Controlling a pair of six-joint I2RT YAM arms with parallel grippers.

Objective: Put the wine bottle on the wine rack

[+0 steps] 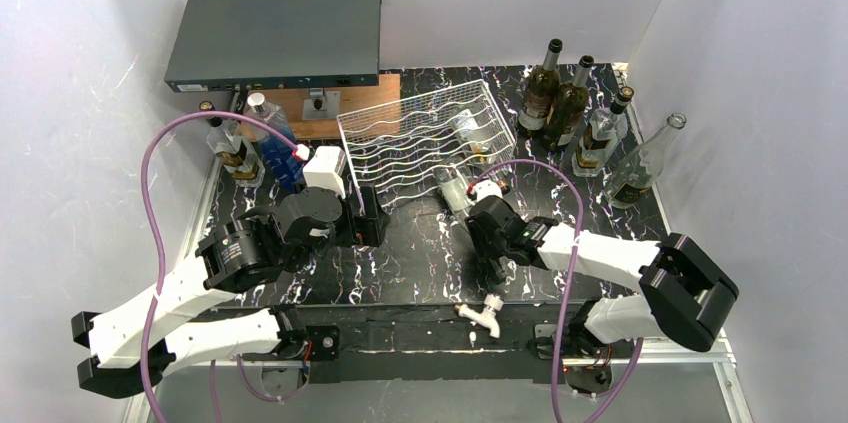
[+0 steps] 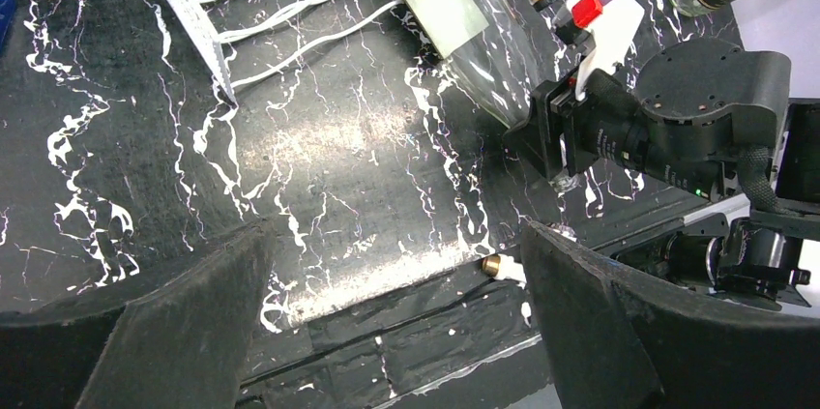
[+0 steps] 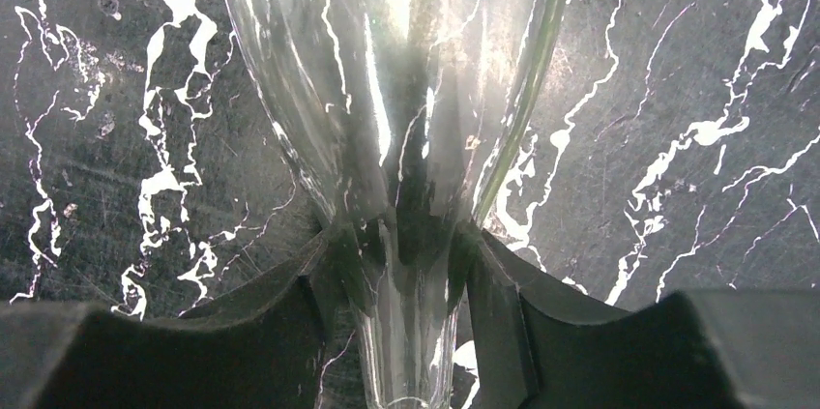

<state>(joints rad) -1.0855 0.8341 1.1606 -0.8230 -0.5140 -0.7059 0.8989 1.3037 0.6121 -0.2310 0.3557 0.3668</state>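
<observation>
Clear-glass wine bottle [image 1: 455,189] partly in wine rack [image 1: 400,143], at its 5 o'clock corner | rack holds a second bottle [image 1: 472,133] (lying down) | right gripper [image 3: 406,264] clamped on neck | left gripper [image 2: 396,245] spread wide, empty, rack's 7 o'clock

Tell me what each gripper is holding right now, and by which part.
The right gripper is shut on the clear wine bottle, gripping its neck. The left gripper is open and holds nothing.

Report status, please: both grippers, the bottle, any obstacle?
Left gripper open, holding nothing. Right gripper shut on wine bottle neck. Bottle body at wine rack front edge, partly slotted. No obstacle seen.
</observation>
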